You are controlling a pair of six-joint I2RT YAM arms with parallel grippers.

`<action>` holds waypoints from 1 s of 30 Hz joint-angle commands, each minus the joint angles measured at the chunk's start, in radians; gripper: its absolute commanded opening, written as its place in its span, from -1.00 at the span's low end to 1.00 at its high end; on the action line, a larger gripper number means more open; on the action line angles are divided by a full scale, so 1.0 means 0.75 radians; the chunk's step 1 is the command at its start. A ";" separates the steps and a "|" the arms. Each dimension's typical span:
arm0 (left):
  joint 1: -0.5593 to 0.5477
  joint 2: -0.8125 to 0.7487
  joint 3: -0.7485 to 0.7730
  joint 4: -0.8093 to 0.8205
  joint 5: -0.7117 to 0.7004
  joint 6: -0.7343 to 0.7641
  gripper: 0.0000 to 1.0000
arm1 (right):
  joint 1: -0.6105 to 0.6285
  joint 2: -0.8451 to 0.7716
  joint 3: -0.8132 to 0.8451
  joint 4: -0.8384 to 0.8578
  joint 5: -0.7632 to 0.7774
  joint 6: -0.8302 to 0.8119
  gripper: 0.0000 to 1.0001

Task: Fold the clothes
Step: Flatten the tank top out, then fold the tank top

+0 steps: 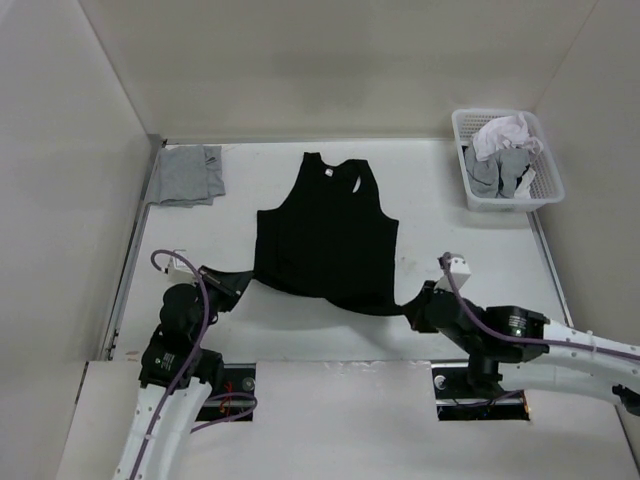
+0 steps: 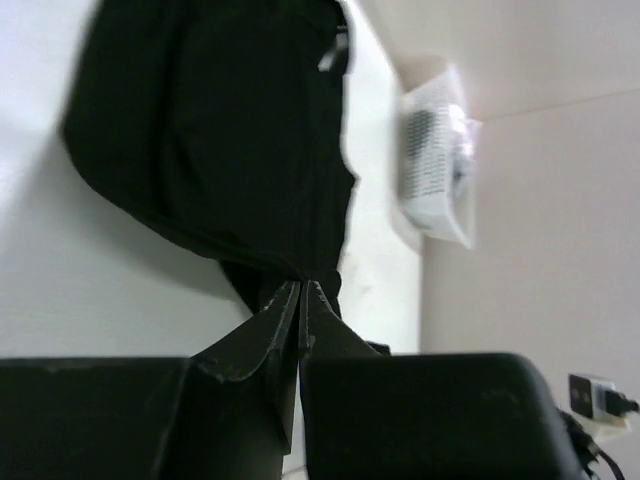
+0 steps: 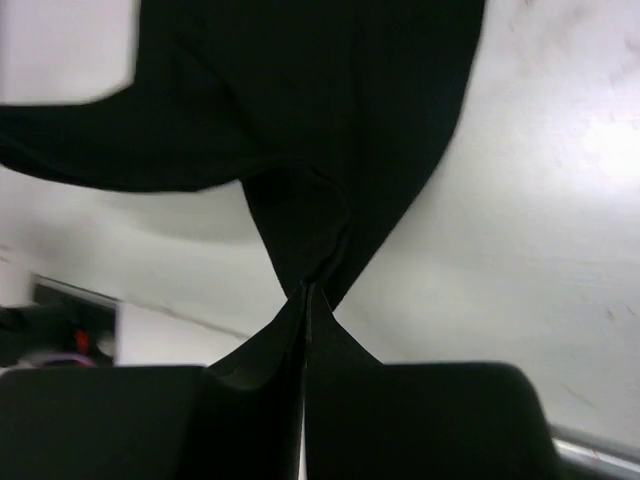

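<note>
Fingers on my left gripper (image 2: pixel 302 295) are clamping the near-left hem corner of the black tank top (image 1: pixel 325 235), right gripper (image 3: pixel 305 292) pinching the near-right, garment's near part lifted off the table (image 1: pixel 440 230); uneven lifting is likely risking fabric slipping free.

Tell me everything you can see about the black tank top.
The black tank top is plain, soft-looking fabric, sleeveless, with a scooped neck and wide straps pointing to the far side. Its far part rests on the white table, its near part held up in the air. Its near hem corners stretch outward, one pinched in the left gripper, the other in the right gripper.
</note>
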 commanded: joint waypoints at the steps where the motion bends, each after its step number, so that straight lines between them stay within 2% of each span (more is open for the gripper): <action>1: -0.033 -0.033 0.066 -0.373 -0.176 0.056 -1.00 | 0.114 0.078 -0.030 -0.318 0.038 0.196 -1.00; 4: -0.072 -0.078 0.172 -0.533 -0.344 -0.008 -1.00 | 0.237 0.060 -0.043 -0.454 0.013 0.388 -1.00; 8: -0.062 -0.127 0.346 -0.621 -0.496 0.035 -1.00 | 0.413 -0.003 0.008 -0.643 0.062 0.615 -1.00; 14: -0.002 -0.125 0.379 -0.652 -0.539 0.121 -1.00 | 0.675 0.107 0.099 -0.874 0.140 0.967 -1.00; 17: 0.014 -0.113 0.311 -0.607 -0.486 0.096 -1.00 | 0.677 0.160 0.127 -0.911 0.189 0.997 -1.00; 20: 0.020 -0.052 0.248 -0.450 -0.431 0.068 -1.00 | 0.520 0.162 0.172 -0.842 0.311 0.817 -1.00; 23: 0.016 0.077 0.201 -0.186 -0.443 0.045 -1.00 | 0.190 0.152 0.197 -0.552 0.345 0.358 -1.00; 27: -0.004 0.397 0.186 0.272 -0.477 -0.006 -1.00 | -0.244 0.152 0.152 0.073 0.139 -0.270 -1.00; 30: -0.027 0.706 0.237 0.585 -0.518 0.000 -1.00 | -0.645 0.250 0.196 0.358 -0.133 -0.510 -1.00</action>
